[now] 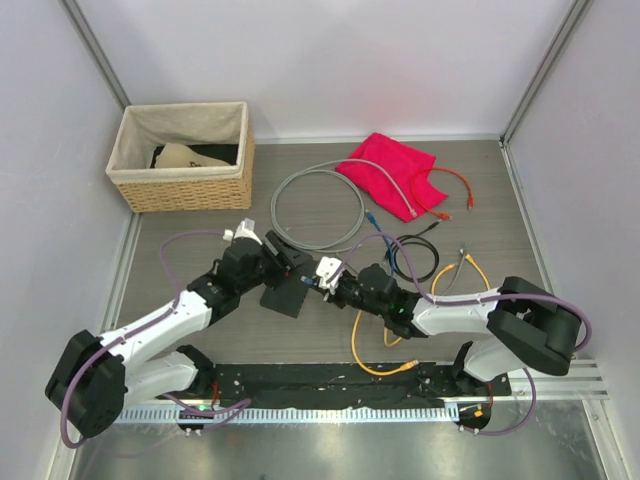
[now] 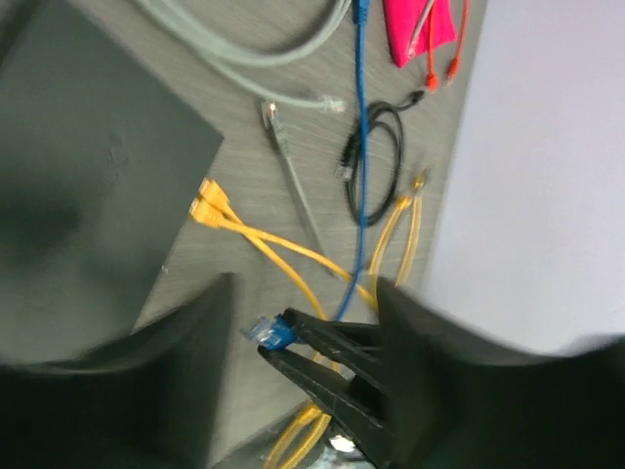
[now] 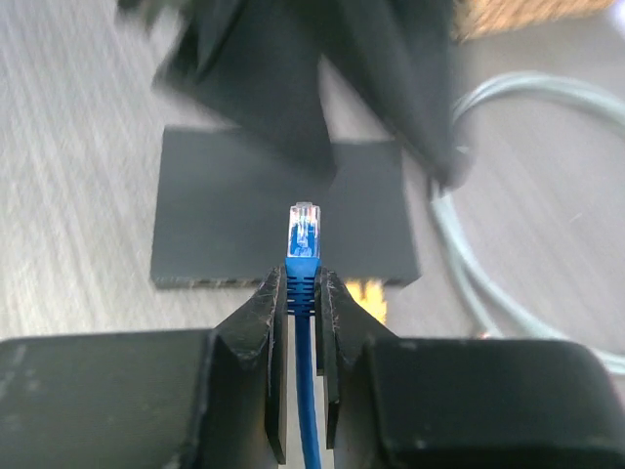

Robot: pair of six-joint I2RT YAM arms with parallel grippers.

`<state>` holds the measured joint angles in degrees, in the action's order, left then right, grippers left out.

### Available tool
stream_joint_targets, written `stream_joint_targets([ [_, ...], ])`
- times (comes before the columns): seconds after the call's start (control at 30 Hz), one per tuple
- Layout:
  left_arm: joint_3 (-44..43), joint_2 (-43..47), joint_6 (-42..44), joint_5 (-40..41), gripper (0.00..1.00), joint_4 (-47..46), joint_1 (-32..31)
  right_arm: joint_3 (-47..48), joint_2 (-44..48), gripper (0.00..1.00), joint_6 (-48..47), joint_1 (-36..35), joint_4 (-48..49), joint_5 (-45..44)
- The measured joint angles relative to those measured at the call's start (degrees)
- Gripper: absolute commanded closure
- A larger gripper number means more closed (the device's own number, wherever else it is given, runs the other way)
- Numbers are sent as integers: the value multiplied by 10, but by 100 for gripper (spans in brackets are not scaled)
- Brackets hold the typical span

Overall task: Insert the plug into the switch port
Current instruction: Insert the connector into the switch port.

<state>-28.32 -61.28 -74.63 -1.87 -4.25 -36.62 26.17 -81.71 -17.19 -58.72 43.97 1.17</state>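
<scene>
Right wrist: right jaws pinch blue plug [image 3: 304,234] facing the switch [image 3: 215,225]; left jaws hang spread over it.

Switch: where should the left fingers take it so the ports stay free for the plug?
Probably the switch by its two short ends, away from the port row, from straight above. It lies flat, ports facing the right gripper and its blue plug, so a left-to-right hold would block them.

Grey wood-grain table [image 1: 500,215]: wicker basket [image 1: 180,177] far left, red cloth [image 1: 392,168] at the back just right of centre, grey cable coil [image 1: 274,205] between them, switch [image 1: 285,297] centre, black cable coil [image 1: 434,260] and yellow cables [image 1: 479,270] near right.
</scene>
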Motion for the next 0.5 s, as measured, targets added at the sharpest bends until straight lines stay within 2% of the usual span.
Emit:
stream_joint_targets([
  [0.07,-21,0,46,13,13,17,0,8,2,99,19,9,-39,10],
  [0.17,-52,3,129,45,6,36,1,15,3,99,57,38,-85,49],
  [0.37,-57,-20,282,66,6,48,17,20,-6,99,123,107,-144,127],
  [0.5,-57,-74,331,64,8,55,27,30,-40,99,146,119,-149,153],
])
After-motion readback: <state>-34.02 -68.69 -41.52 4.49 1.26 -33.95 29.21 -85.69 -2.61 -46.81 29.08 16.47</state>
